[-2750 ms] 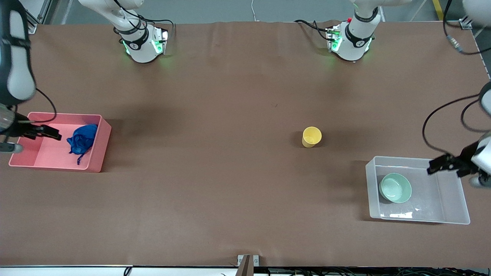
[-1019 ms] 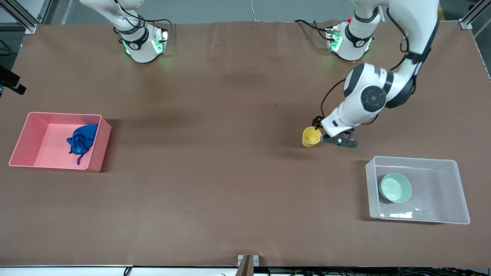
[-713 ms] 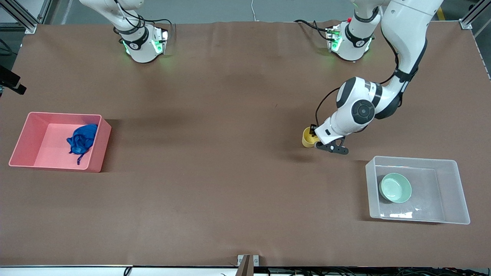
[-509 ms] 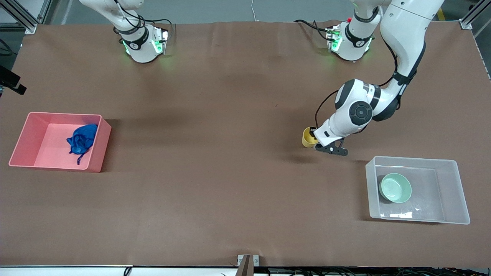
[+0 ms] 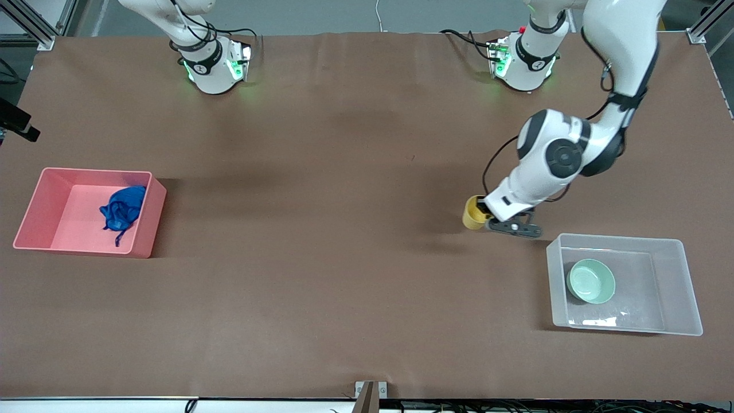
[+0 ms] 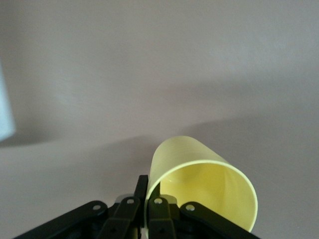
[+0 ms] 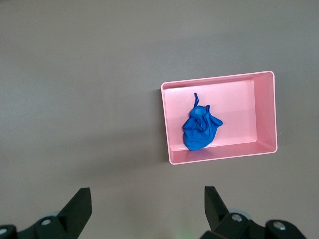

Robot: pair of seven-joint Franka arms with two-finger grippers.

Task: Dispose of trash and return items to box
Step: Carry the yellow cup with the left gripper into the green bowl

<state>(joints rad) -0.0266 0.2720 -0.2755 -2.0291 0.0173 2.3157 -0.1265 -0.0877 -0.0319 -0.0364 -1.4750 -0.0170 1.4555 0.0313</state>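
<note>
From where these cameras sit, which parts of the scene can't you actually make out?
- Front view: the left gripper tips at the yellow cup are covered by the arm's own wrist.
- Left wrist view: the picture's edge cuts off the cup's lower rim and the fingers' bases.
- Front view: the right gripper is mostly out of frame; only its wrist view shows both its fingers, apart, high over the table beside the pink bin with the blue wad.
</note>
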